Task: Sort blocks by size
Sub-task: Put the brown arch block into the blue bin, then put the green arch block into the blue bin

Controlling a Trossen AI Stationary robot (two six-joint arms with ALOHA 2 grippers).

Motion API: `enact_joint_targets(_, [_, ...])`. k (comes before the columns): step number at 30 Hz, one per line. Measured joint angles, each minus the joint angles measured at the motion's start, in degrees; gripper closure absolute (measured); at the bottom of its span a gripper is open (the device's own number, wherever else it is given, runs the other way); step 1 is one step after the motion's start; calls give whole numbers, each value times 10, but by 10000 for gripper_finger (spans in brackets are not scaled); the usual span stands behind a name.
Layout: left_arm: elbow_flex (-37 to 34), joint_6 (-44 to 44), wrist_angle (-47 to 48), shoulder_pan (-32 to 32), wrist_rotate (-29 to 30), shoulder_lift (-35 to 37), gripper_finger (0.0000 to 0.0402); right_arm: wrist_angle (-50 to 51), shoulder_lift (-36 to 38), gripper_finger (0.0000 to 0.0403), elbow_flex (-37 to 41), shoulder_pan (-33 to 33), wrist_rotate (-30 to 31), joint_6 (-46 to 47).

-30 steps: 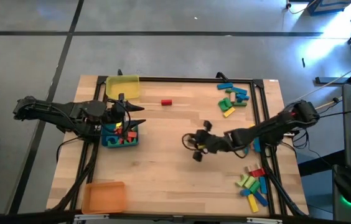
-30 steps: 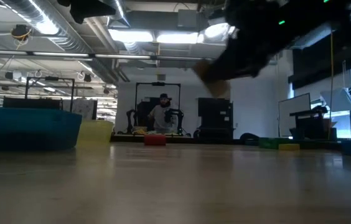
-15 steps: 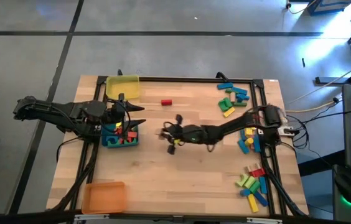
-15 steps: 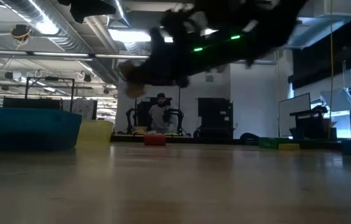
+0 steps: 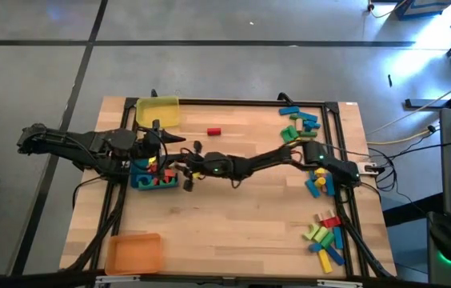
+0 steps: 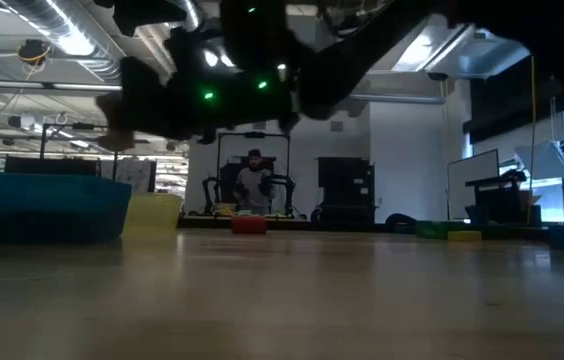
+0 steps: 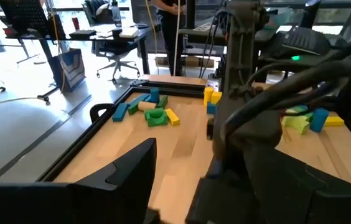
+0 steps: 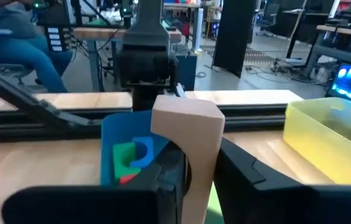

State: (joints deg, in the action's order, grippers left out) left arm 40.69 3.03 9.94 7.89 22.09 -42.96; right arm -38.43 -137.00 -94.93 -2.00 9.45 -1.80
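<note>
The right pincer (image 5: 187, 170) is clamped narrow on a plain, pale wooden block (image 8: 187, 149) that stands up between its two dark fingers (image 8: 250, 174). Just ahead of and below it sits the blue rectangular tray (image 5: 141, 182), already holding small red, green and blue blocks (image 8: 129, 159). The left pincer (image 5: 179, 147) hangs over the same tray from the opposite side, fingers wide and empty, close to the right one.

The step in hand looks like a drop into the blue tray. To do it well, the right pincer should travel until the block is fully past the near wall, lower it close to the blocks inside, then open, so it does not bounce out. It should keep clear of the left pincer.

Farther off stand the yellow tray (image 5: 158, 111) and a lone red block (image 5: 213, 131) on the wooden worktop (image 5: 241, 224). Behind the right arm lie the unsorted coloured piles (image 5: 299, 125) and (image 5: 325, 238).
</note>
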Motion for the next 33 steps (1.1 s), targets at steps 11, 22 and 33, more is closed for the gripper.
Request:
enact_joint_targets(11, [0,-15,3,0,0,0,174,8,-94,332,-107,-2,5,3])
enact_joint_targets(22, [0,-9,2,0,0,0,174,22,-117,225,-139,-2,-6,58])
enact_joint_targets(33, [0,-10,2,0,0,1,174,257,-31,178,-139,-2,5,11])
